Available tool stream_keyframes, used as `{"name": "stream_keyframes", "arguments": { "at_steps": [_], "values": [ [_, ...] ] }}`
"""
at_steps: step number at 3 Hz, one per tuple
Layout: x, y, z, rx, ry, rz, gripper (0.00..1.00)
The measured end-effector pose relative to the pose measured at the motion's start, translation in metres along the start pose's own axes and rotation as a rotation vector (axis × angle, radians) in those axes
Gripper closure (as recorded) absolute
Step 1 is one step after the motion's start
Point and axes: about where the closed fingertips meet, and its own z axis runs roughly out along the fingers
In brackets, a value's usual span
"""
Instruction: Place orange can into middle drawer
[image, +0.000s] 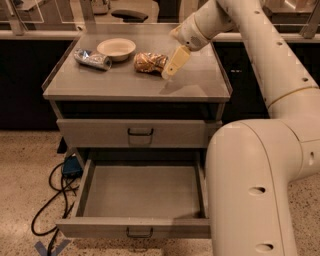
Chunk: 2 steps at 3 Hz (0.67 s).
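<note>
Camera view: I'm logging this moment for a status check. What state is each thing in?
orange can: lying on its side on the cabinet top, creased.
silver-blue can: lying on its side.
bowl: upright.
upper drawer: shut.
middle drawer: pulled open.
gripper: low over the cabinet top, right beside the orange can.

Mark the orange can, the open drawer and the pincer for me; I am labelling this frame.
orange can (149, 62): camera view, middle of its creased side.
open drawer (142, 190): camera view, bare tray floor.
pincer (169, 72): camera view, its tip, just right of the can.
</note>
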Motion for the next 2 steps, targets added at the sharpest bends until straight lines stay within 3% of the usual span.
{"name": "stream_keyframes", "arguments": {
  "at_steps": [1, 2],
  "values": [
    [0.001, -0.009, 0.0, 0.029, -0.011, 0.003, 0.0],
    [0.006, -0.004, 0.011, -0.01, -0.016, 0.006, 0.0]
  ]
}}
